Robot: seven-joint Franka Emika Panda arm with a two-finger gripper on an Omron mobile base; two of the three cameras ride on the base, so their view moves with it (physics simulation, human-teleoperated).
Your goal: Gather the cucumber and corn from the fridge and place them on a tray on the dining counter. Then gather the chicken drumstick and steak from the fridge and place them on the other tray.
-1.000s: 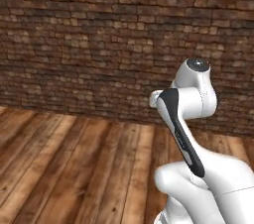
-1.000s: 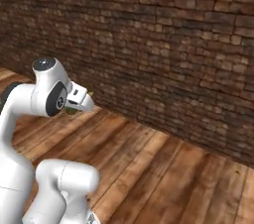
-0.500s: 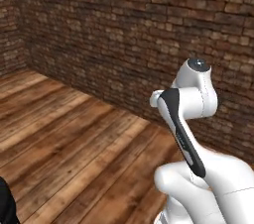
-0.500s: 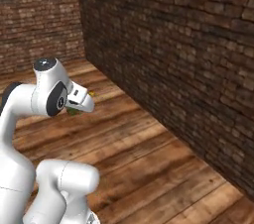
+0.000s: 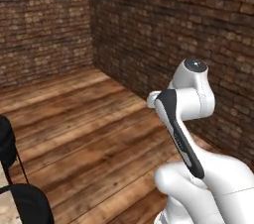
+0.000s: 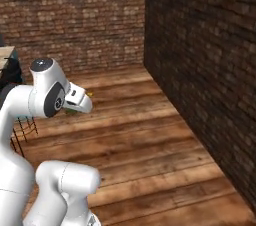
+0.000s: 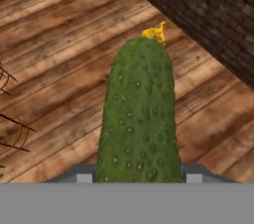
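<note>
Dark brick walls meet at a corner above wooden plank floor.

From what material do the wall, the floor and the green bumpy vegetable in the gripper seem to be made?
The dark wall looks like rough matte brick, with visible mortar lines. The floor looks like brown wooden planks with a slight sheen. The dark green cucumber looks like natural vegetable skin, pimpled, with a dried yellow tip.
</note>
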